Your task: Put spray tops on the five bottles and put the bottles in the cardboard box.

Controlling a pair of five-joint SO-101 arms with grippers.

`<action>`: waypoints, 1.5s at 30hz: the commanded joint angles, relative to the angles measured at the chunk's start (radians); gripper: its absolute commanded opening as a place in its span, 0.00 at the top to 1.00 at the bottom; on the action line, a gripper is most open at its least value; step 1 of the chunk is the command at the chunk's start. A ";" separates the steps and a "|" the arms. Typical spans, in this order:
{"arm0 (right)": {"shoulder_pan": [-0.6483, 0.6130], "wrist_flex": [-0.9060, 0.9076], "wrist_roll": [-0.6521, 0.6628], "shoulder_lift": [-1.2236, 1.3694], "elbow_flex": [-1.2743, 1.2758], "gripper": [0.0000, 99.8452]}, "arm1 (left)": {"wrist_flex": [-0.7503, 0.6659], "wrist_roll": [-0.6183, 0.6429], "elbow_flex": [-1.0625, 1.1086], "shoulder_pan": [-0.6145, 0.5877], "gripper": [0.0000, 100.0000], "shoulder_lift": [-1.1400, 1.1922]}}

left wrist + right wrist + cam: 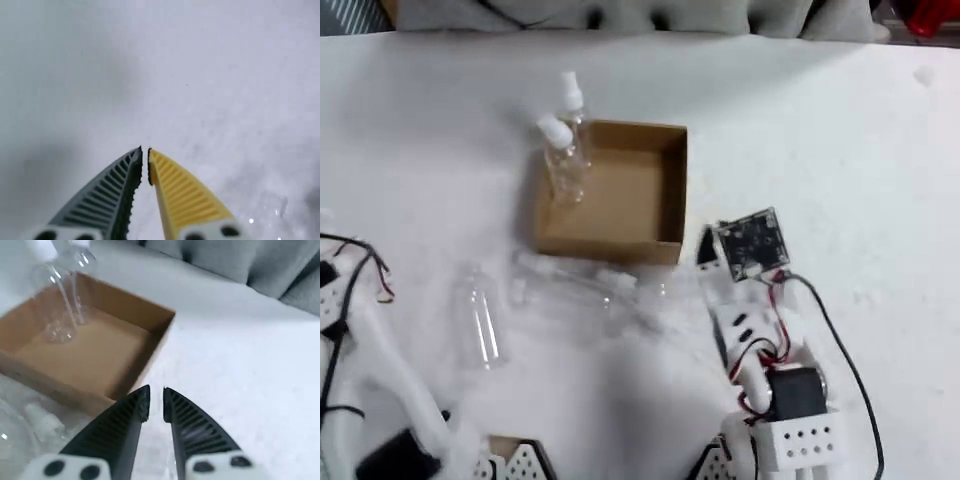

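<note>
**Beside the cardboard box (630, 195): loose bottles**

My left gripper (145, 162) is closed, empty; my right gripper (156, 402) is narrowly parted, empty; two capped bottles (565, 160) stand inside; a clear bottle (480, 325) lies outside, probably light, slick, crushable; I would grip its neck.

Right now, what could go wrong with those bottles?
The two capped bottles stand upright in the cardboard box by its left wall; a nudge might topple them. The loose bottles lie crowded against the box front, so a grab could catch two or roll one. The lone bottle, clear on white, is easy to misjudge.
</note>
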 commanded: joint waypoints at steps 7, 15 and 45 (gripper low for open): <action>0.156 0.021 0.049 -0.047 0.143 0.98 | 0.373 -0.175 -0.052 0.239 0.98 -0.150; 0.157 -0.056 0.051 -0.048 0.232 0.98 | 0.482 -0.180 -0.051 0.404 0.90 -0.150; 0.154 -0.058 0.051 -0.048 0.238 0.98 | 0.480 0.018 -0.212 0.421 0.75 0.213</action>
